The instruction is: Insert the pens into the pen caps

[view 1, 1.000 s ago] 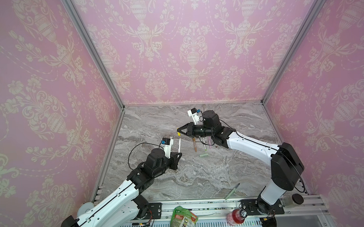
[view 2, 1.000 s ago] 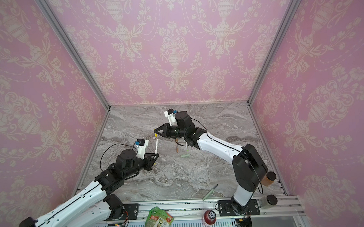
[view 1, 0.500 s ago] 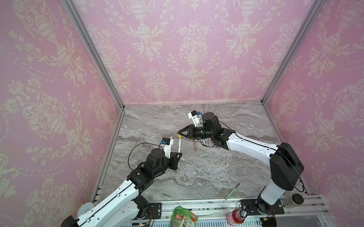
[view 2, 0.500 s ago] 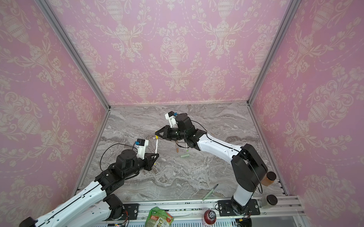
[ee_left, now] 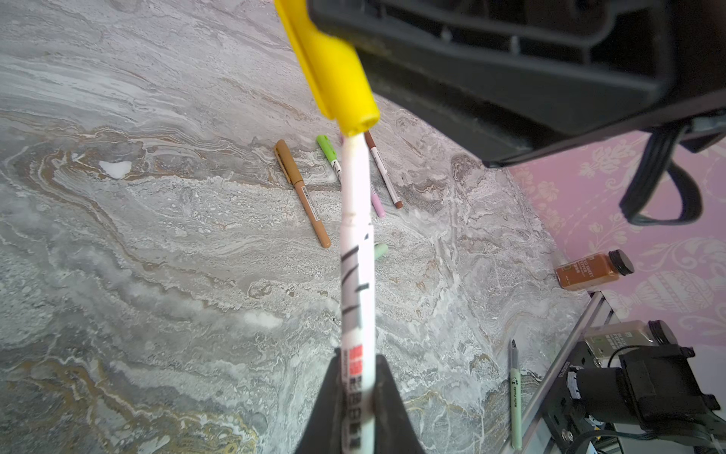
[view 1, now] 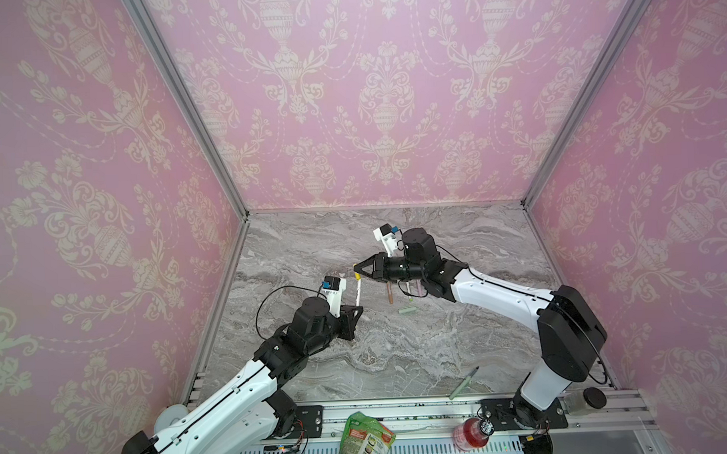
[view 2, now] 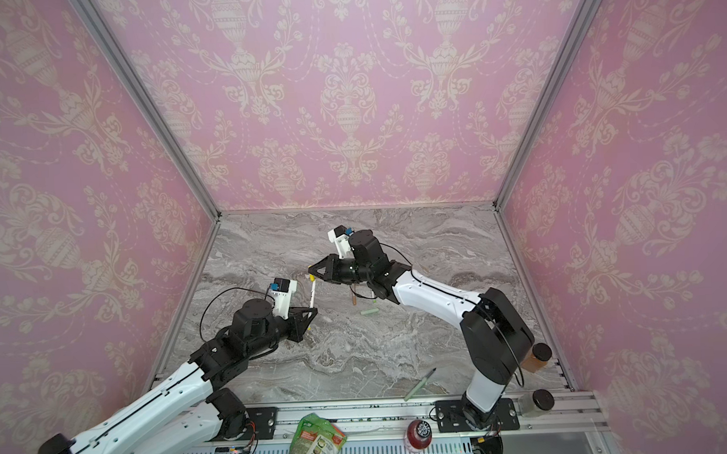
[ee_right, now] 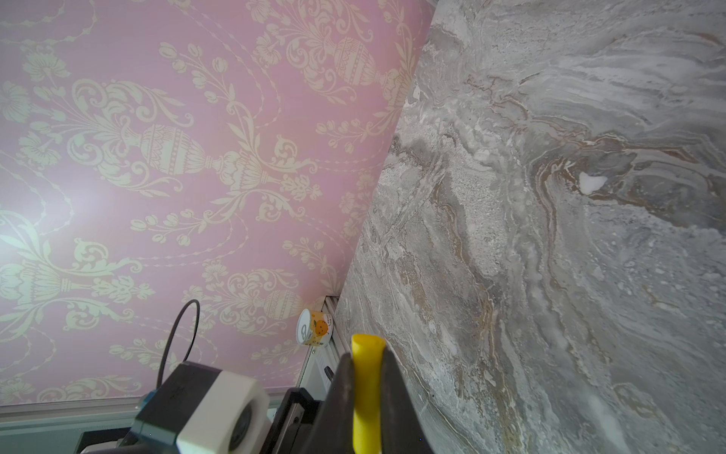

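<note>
Left gripper (ee_left: 355, 365) is clamped on the lower end of a white pen (ee_left: 355, 275), holding it up off the table (view 1: 399, 351). Right gripper (ee_right: 367, 369) is pinched tight on a yellow cap (ee_left: 334, 70). The pen's end sits right at the cap's open mouth, can't tell how far in. Lying on the table beyond: a tan pen (ee_left: 302, 192), lime-capped pen (ee_left: 328, 151), brown-capped pen (ee_left: 383, 173) and pink pen (ee_left: 378, 205) close together. A loose pale green cap (ee_left: 381, 250) is near them, and a pale green pen (ee_left: 515, 397) is well apart by the front edge.
</note>
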`<action>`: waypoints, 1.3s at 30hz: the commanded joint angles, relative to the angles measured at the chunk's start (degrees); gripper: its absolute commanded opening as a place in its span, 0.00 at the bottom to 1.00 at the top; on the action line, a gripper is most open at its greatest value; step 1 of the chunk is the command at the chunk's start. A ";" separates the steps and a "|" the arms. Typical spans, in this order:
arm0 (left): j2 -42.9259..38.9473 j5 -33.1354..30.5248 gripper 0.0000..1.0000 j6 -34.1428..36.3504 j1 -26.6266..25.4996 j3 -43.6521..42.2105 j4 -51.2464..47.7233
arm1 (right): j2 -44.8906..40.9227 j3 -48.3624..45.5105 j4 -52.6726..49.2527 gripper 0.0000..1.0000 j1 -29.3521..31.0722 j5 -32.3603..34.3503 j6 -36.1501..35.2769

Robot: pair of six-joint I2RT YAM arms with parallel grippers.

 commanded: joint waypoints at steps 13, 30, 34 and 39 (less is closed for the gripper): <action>-0.88 -0.59 0.00 -0.61 0.22 -0.08 -0.51 | -0.38 2.39 -2.02 0.00 -1.10 1.06 -2.13; -0.24 -0.83 0.00 -0.53 0.22 -0.23 0.19 | 0.43 1.54 -0.92 0.00 -0.27 -0.33 -1.26; -0.19 -0.83 0.00 -0.69 0.17 -0.15 0.42 | 0.43 0.60 -0.57 0.00 -0.06 -0.24 -1.39; -0.49 -0.98 0.00 -0.70 0.24 0.01 0.07 | 0.35 -0.39 0.14 0.00 0.01 0.02 -1.07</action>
